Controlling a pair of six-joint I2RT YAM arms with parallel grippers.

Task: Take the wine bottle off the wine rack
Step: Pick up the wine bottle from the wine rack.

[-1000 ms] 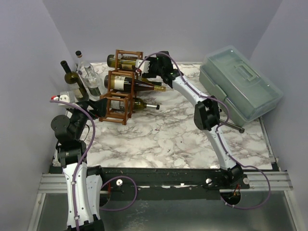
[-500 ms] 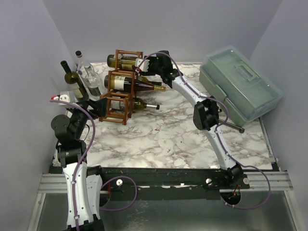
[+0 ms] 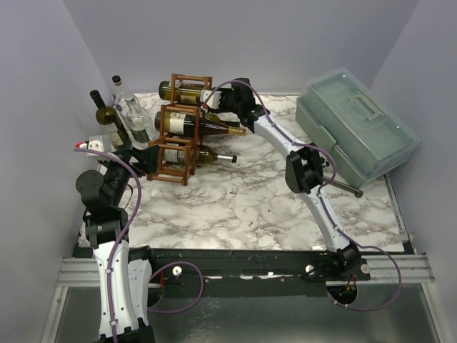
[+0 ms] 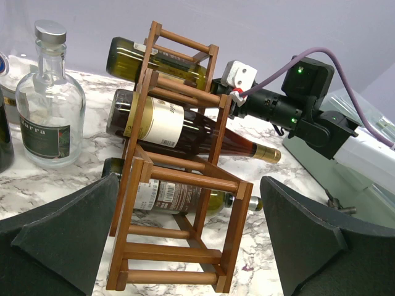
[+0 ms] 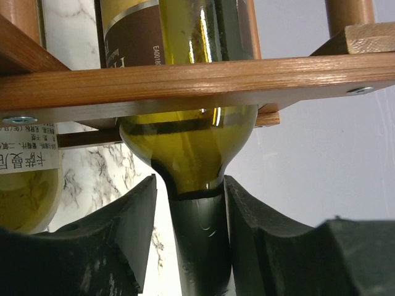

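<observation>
The reddish-brown wine rack [image 3: 177, 146] stands at the back left with four bottles lying in its stepped cells. The top wine bottle [image 3: 176, 91] is green, and its neck sticks out to the right. My right gripper [image 3: 215, 98] is open around that neck [image 5: 197, 234]. The right finger [image 5: 259, 234] lies against the glass and the left finger [image 5: 133, 228] stands a sliver away. My left gripper [image 4: 185, 246] is wide open, with its fingers in the air to the left of the rack and not touching it.
A brown bottle [image 3: 200, 126] lies in the middle cell and a green one [image 3: 211, 153] in the bottom cell. A dark bottle [image 3: 107, 114] and a clear one [image 3: 132, 114] stand left of the rack. A grey-green toolbox [image 3: 357, 125] sits at the right.
My right gripper's jaws have narrowed around the top bottle's neck, and the wrist has edged slightly left. The left arm and the rack have not moved.
</observation>
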